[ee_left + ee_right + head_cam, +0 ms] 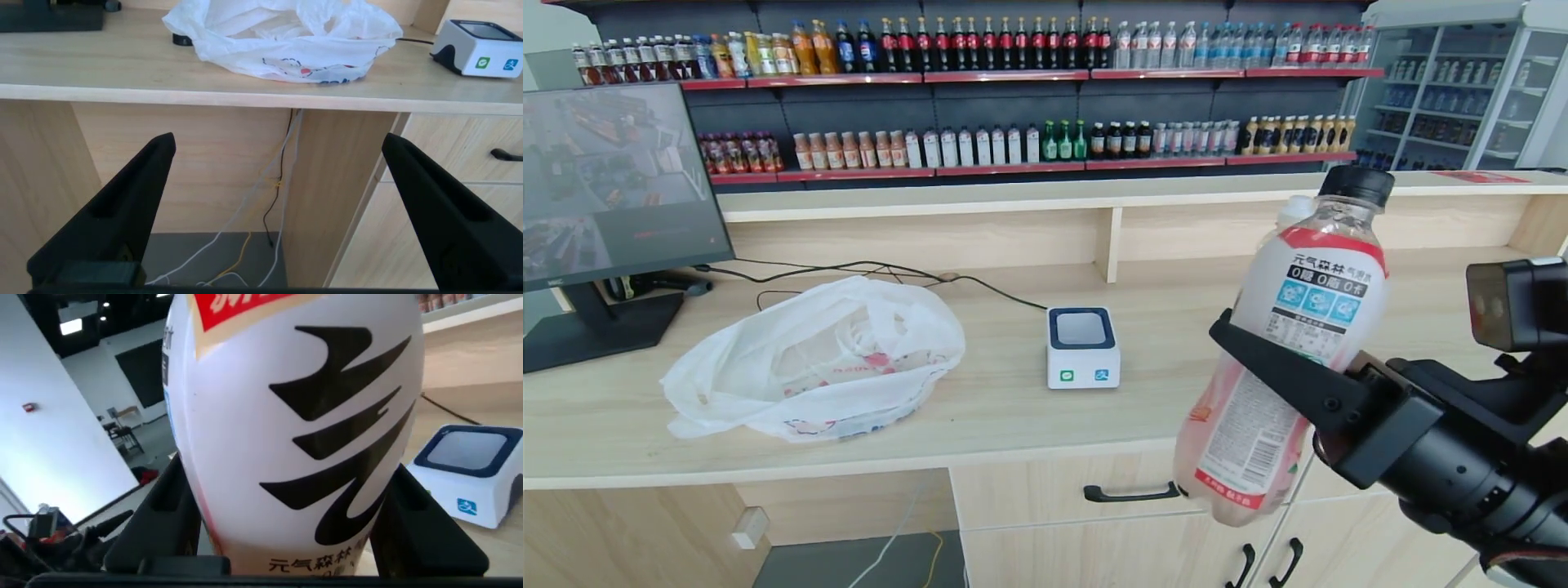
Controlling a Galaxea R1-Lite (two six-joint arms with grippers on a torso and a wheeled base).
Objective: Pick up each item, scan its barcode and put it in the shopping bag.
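My right gripper [1311, 384] is shut on a pale pink drink bottle [1290, 351] with a black cap, held tilted in the air at the right, above the counter's front edge. Its label fills the right wrist view, bottle [302, 425]. The white barcode scanner [1082, 346] stands on the counter to the bottle's left, also seen as scanner [470, 474] and scanner [478, 47]. The white plastic shopping bag [817, 359] lies crumpled and open on the counter's left part, with something inside. My left gripper [278, 212] hangs open below the counter edge, in front of the bag [282, 37].
A monitor [613, 188] stands at the counter's far left, with black cables [849, 269] running behind the bag. A raised wooden ledge [1111, 196] backs the counter. Drawers and cupboard handles [1131, 492] sit below. Shelves of bottles [1013, 90] line the far wall.
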